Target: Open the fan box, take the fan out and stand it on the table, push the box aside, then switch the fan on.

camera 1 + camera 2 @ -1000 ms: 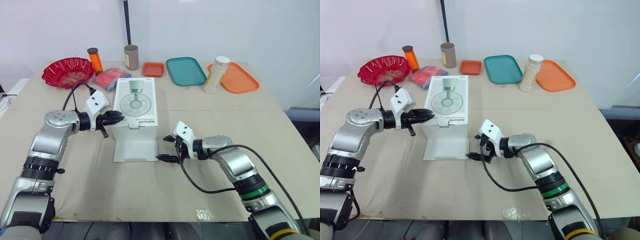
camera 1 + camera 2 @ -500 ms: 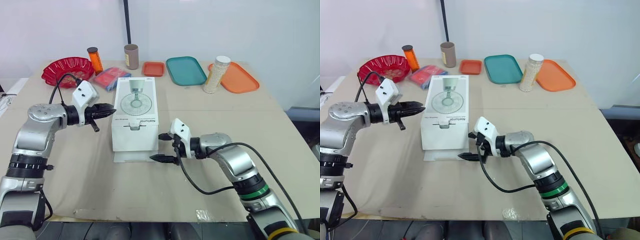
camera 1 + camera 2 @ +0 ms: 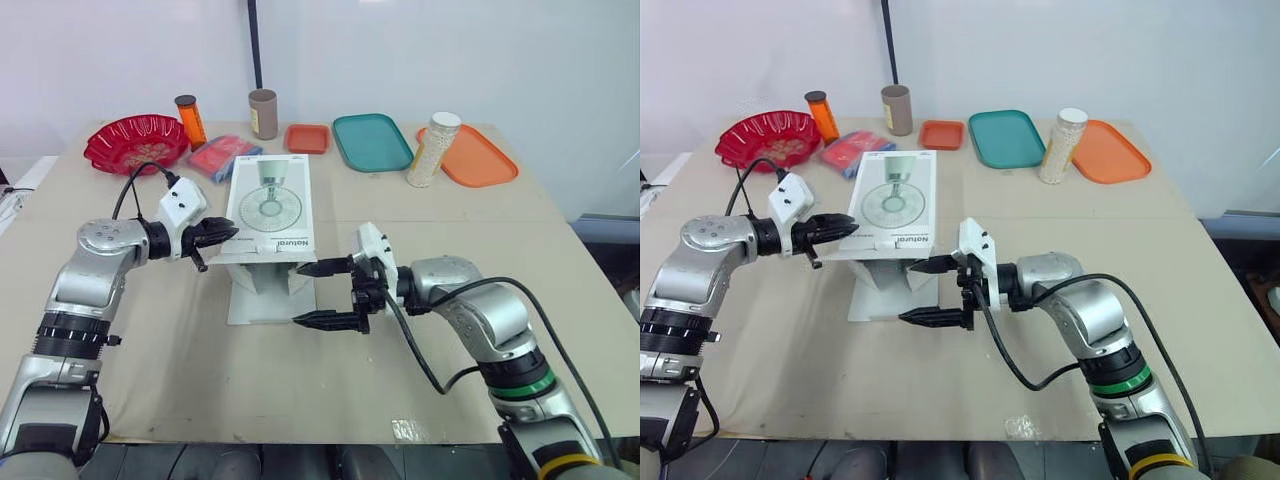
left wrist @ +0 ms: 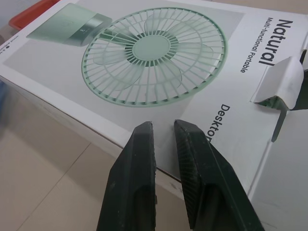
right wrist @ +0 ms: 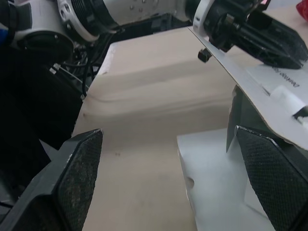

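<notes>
The white fan box [image 3: 268, 262] stands mid-table, its printed lid [image 3: 270, 203] flat and its blank upper flap raised at the front, with a dark gap beneath. The lower flap [image 3: 262, 303] lies flat on the table. My left gripper [image 3: 228, 233] is shut, its tips against the lid's left edge; in the left wrist view both fingers [image 4: 137, 183] lie over the lid [image 4: 149, 53]. My right gripper [image 3: 318, 294] is open wide at the box's front right, its upper finger [image 3: 325, 267] under the raised flap's corner and its lower finger [image 3: 322, 320] well above the table. The fan is hidden.
Along the far edge stand a red bowl [image 3: 135, 143], an orange bottle [image 3: 190, 120], a brown tube [image 3: 262, 113], a small orange tray [image 3: 307, 138], a teal tray [image 3: 371, 141], a bead jar [image 3: 432, 149] and an orange tray [image 3: 478, 157]. A red packet [image 3: 222, 156] lies behind the box.
The upper flap hung down half a second ago and now stands lifted at the front. My right gripper has risen and turned, one finger going under it. My left gripper moved in to the lid's edge.
</notes>
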`<state>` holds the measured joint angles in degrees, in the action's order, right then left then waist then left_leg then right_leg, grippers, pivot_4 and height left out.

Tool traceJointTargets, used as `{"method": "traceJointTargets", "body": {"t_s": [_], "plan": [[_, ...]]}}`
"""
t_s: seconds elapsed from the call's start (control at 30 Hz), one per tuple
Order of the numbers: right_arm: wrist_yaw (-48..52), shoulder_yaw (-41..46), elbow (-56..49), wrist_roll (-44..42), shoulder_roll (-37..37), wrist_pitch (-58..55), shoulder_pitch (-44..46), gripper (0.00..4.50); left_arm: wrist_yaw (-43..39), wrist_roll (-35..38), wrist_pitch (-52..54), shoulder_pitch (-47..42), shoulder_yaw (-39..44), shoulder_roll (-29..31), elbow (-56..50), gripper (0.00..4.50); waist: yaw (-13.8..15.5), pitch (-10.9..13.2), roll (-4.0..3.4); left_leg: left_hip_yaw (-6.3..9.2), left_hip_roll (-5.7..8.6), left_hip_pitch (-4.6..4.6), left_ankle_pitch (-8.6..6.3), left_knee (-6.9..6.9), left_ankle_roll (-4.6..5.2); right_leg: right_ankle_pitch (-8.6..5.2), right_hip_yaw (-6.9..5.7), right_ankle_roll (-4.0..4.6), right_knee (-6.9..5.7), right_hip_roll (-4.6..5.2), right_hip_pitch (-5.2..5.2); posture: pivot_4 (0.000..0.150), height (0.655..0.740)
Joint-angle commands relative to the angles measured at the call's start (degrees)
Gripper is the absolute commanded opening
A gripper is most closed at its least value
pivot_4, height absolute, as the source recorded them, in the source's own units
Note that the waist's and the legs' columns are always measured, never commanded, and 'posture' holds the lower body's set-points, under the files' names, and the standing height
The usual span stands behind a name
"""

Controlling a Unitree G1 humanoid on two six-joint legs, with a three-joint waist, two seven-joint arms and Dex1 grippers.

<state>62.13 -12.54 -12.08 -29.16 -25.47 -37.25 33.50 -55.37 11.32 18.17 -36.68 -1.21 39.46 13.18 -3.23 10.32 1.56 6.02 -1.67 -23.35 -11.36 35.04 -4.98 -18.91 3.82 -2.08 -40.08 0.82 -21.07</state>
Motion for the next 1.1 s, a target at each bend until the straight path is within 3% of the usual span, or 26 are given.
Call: {"method": "traceJointTargets", "body": {"t_s": [0.03,0.13,0.27,0.53,0.83,1.1], "plan": [[-2.7,2.9,2.1,-1.4,2.7,0.8,3.4,4.50,2.0,0.6,0.7,-0.1,3.6,1.5,0.8,0.80,-0.1,0.0,0.00,0.00,0.00,0.00,0.00,0.00,0.00,0.00,0.00,0.00,0.00,0.00,0.00,0.150,0.7400],[-7.0,4.5,6.9,-1.2,6.8,0.4,7.3,4.50,5.6,3.3,4.0,-1.7,9.0,2.2,-0.9,0.80,-0.2,0.0,0.01,0.00,-0.04,-0.02,0.00,0.01,0.00,0.02,-0.01,0.03,-0.02,-0.03,-0.05,0.150,0.7400],[-9.6,4.9,11.2,-0.1,9.2,0.8,10.1,4.50,3.8,7.4,8.0,1.7,12.1,4.4,-9.3,0.80,-0.7,0.0,0.02,0.03,-0.05,-0.19,0.00,-0.01,0.00,0.02,-0.06,0.03,0.00,-0.01,-0.19,0.150,0.7400],[-10.2,1.0,12.7,4.1,8.3,0.4,9.4,4.50,3.3,13.4,15.4,4.7,9.4,2.8,-20.5,0.80,-0.6,0.0,0.02,0.07,0.02,-0.19,0.03,0.01,-0.05,0.02,-0.11,0.03,-0.03,0.07,-0.15,0.150,0.7400],[-11.6,0.1,14.3,6.7,8.0,-0.1,9.6,4.50,3.1,5.3,9.7,2.8,0.1,0.7,-11.2,0.80,-0.9,0.0,0.02,0.07,0.01,-0.19,0.03,0.00,-0.05,0.02,-0.10,0.03,-0.03,0.04,-0.17,0.150,0.7400],[-14.9,0.9,16.3,8.4,8.8,0.1,10.0,4.50,4.6,4.5,8.1,-0.1,2.8,1.5,-8.0,0.80,-1.0,0.0,0.02,0.08,0.01,-0.17,0.03,0.00,-0.05,0.02,-0.10,0.04,-0.04,0.04,-0.14,0.150,0.7400]]}}
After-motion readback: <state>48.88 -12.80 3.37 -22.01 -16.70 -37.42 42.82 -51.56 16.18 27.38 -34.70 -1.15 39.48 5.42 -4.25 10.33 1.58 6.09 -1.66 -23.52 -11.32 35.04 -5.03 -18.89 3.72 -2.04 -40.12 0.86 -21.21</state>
